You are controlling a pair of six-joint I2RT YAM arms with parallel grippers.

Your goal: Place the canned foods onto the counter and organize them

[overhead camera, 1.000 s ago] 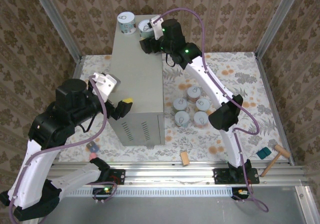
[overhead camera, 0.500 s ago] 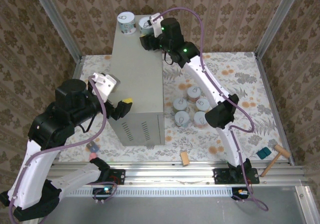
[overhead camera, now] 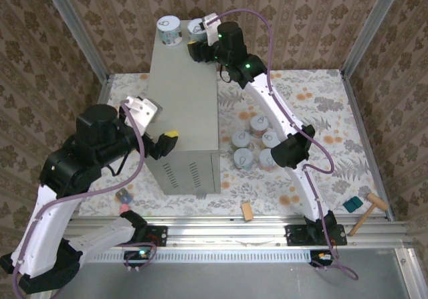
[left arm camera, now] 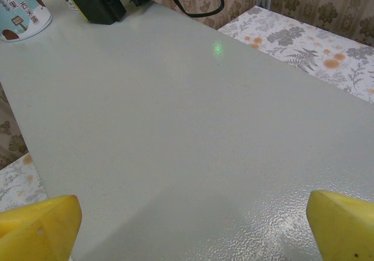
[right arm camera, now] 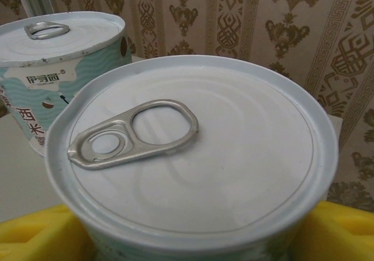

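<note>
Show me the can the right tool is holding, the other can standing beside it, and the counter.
held can (right arm camera: pixel 193 156): right wrist view, middle of its white lid.
standing can (right arm camera: pixel 76 39): right wrist view, on its lid.
counter (overhead camera: pixel 184 91): top external view, bare flat top.

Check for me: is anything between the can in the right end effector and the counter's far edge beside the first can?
Nothing visible. The right end effector grips the can at the far edge of the counter, next to the first can, with a gap between them in the top view.
</note>
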